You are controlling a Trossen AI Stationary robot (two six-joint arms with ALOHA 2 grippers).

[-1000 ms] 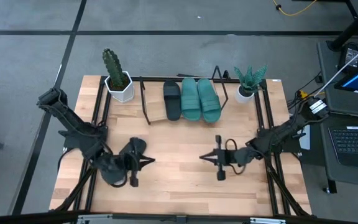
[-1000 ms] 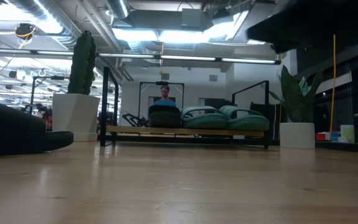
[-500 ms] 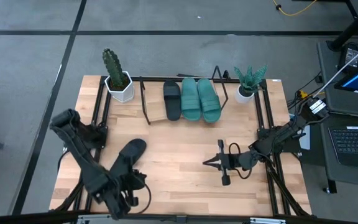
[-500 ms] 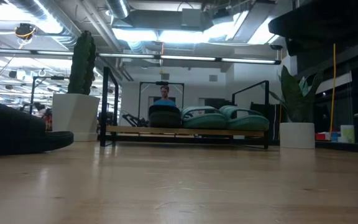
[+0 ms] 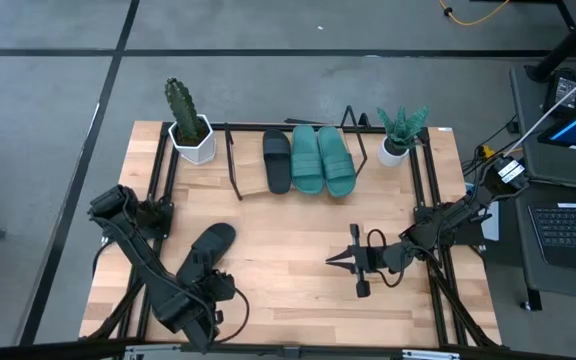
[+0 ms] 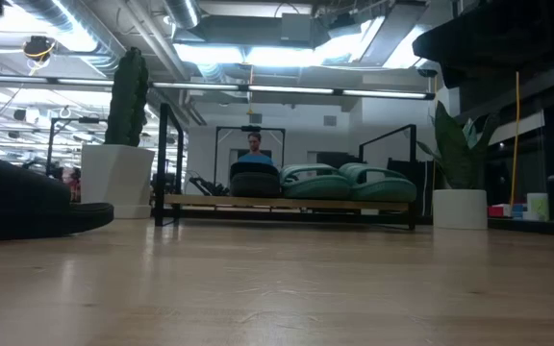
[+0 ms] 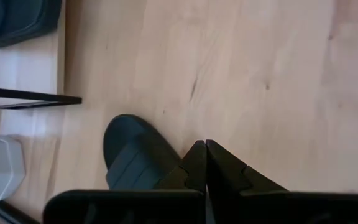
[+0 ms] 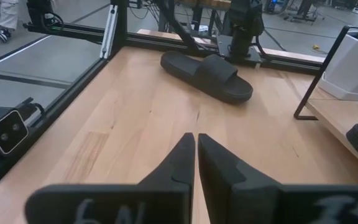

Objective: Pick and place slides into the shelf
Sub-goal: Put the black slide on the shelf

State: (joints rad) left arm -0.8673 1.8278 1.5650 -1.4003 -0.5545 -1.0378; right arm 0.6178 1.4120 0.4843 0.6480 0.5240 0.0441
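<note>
One black slide [image 5: 208, 250] lies flat on its sole on the tabletop, left of centre; it also shows in the low view [image 6: 27, 204] and the right wrist view [image 8: 207, 74]. The shelf [image 5: 252, 181] stands at the far edge and carries a black slide [image 5: 277, 160] and two teal slides [image 5: 322, 160] side by side. My left gripper [image 5: 211, 288] is shut and hovers just near-side of the loose black slide [image 7: 135, 158]. My right gripper [image 5: 330, 262] is shut over bare wood right of centre.
A cactus in a white pot [image 5: 189, 130] stands left of the shelf. A leafy plant in a white pot [image 5: 398, 135] stands right of it. Black frame rails [image 5: 158, 190] run along both table sides. Bare wood [image 5: 288, 240] lies between the grippers.
My left arm has drawn back from beside the loose black slide toward the table's near edge, its elbow swinging in to the right. The slide lies where it was. My right gripper has shifted slightly toward the near edge.
</note>
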